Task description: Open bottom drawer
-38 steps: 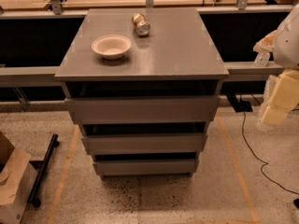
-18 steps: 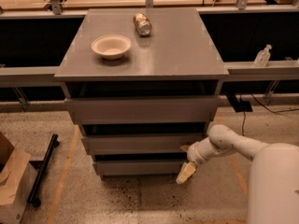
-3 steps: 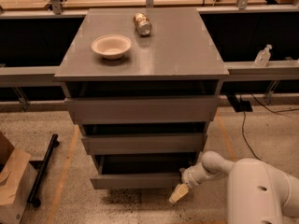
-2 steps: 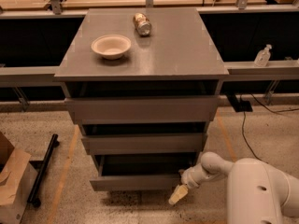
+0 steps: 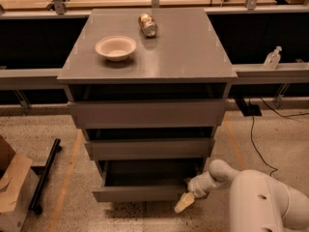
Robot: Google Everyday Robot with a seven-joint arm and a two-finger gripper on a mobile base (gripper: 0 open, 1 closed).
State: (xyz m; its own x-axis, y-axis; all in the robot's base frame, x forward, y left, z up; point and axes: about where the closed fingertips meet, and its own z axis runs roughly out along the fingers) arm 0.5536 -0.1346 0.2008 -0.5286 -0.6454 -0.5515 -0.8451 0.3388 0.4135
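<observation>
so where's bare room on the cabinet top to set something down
The cabinet top is bare across its right half, right of the can, and along the front edge ahead of the bowl. Back left is bare too. The gripper is low, at the right front corner of the bottom drawer.

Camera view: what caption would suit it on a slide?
Robot's pincer beside the front corner of the bottom drawer, pulled partly out of the grey cabinet.

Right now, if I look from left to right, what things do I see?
Box → black pole → bowl → can → gripper, low at the right end of the bottom drawer → bottle.
</observation>
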